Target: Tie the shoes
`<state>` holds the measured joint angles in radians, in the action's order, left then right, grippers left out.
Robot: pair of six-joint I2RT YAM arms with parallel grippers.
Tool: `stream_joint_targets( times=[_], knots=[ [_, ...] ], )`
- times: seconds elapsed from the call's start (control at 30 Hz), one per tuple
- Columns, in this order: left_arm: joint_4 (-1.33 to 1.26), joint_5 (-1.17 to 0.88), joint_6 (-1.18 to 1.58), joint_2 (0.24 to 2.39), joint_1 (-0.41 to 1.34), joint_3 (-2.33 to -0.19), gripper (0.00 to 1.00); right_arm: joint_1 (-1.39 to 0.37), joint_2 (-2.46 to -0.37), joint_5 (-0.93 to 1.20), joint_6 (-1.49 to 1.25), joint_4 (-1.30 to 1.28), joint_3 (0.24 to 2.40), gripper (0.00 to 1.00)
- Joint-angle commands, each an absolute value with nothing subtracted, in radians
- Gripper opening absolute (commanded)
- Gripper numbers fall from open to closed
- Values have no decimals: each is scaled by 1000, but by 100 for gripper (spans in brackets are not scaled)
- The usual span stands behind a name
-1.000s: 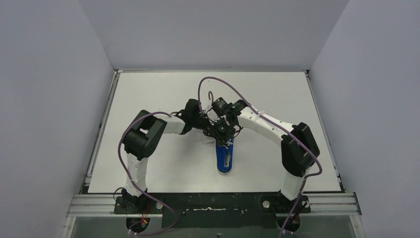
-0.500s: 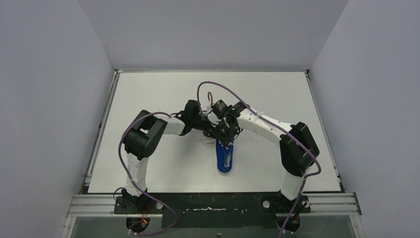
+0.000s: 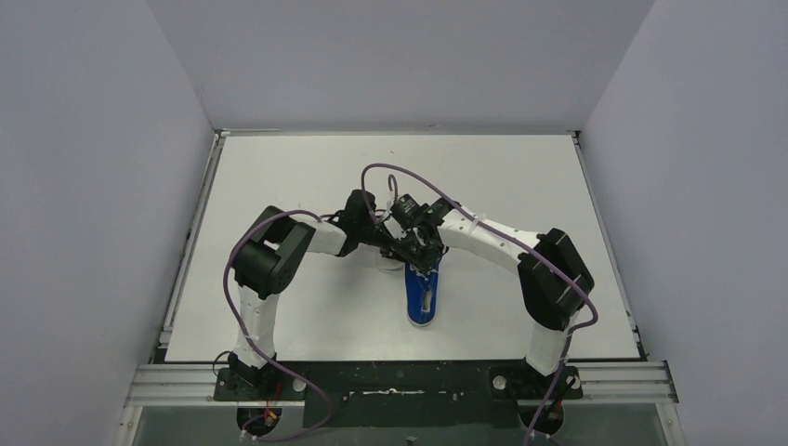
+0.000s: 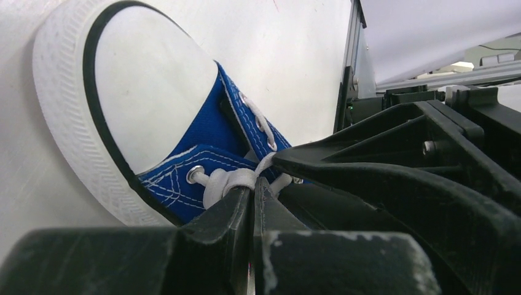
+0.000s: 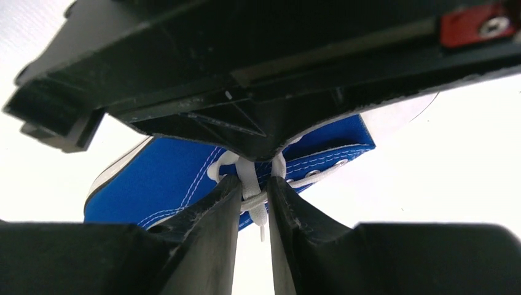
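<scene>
Currently: sneaker, blue canvas, lying on the table between the two arms, long axis running near-to-far. Both grippers meet over its far end, at the lacing.
Left gripper: fingers pressed together, white lace apparently caught at the tips, just beside an eyelet.
Right gripper: fingers nearly closed, closing on a lace strand between them.
Judgement: neither arm is nearer; a tightening pull would run sideways, across the sneaker's axis.
</scene>
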<state>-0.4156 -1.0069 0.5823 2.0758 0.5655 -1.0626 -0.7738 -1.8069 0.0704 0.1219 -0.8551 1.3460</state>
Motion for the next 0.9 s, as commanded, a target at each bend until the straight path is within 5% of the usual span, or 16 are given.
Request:
stream_joint_targets(
  times=[0.0,0.13,0.47,0.67,0.77,0.87],
  knots=[
    [-493,-1034,592,2075,558,-1052,0,-797,-1812,-45,104,-812,1344,22],
    [-497,-1027,600,2070,557,-1048,0,-802,-1778,-21,43,-820,1337,0],
    [-485,-1026,607,2017,558,-1034,2,-669,-1598,520,-422,-805,1249,0],
    [-381,-980,566,1914,545,-1005,31,-571,-1540,555,-516,-960,1212,0],
    [-277,-936,490,1828,534,-978,64,-548,-1518,511,-481,-1038,1236,0],
    [-130,-912,382,1795,529,-997,70,-536,-1522,440,-437,-1100,1260,0]
  ],
)
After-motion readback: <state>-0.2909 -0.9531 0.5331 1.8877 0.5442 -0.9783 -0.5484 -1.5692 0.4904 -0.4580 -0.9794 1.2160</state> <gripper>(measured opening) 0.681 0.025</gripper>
